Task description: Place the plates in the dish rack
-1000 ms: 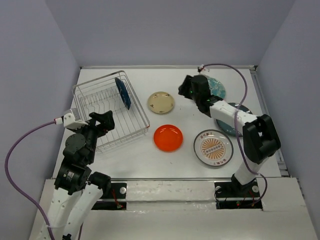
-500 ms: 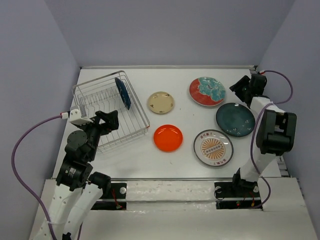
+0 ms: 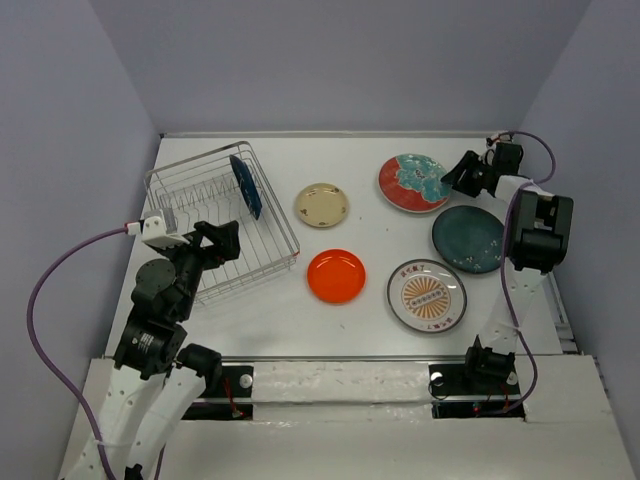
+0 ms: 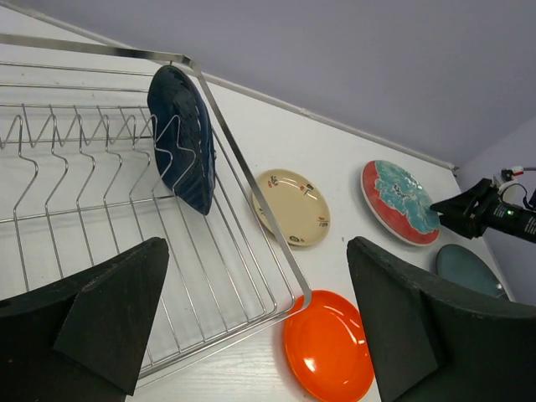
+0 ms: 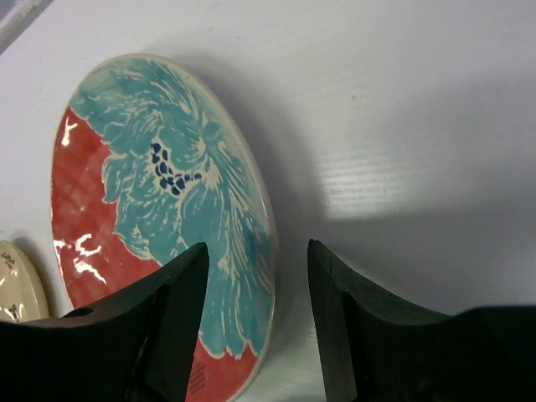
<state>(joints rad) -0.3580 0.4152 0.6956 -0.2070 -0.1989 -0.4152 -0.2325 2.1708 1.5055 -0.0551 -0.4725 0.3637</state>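
The dish rack (image 3: 285,228) stands at the back left, with the dark blue leaf-shaped plate (image 3: 246,186) upright in its tines. The cream plate (image 3: 322,204), orange plate (image 3: 336,276), red-and-teal floral plate (image 3: 412,182), dark teal plate (image 3: 468,239) and white emblem plate (image 3: 426,295) lie flat on the table. My right gripper (image 3: 455,178) is open and low at the floral plate's right rim. In the right wrist view (image 5: 255,260) its jaws straddle that rim (image 5: 159,218) without gripping it. My left gripper (image 3: 218,240) is open and empty above the rack's near right corner (image 4: 251,193).
The enclosure's back wall and right wall stand close behind the right gripper. The right arm's purple cable loops above the dark teal plate. In the left wrist view the orange plate (image 4: 328,356) lies just beside the rack's corner, with the cream plate (image 4: 293,206) beyond.
The right arm swung from the middle back of the table out to the right wall, then came in low at the floral plate's right rim. The left gripper barely shifted.
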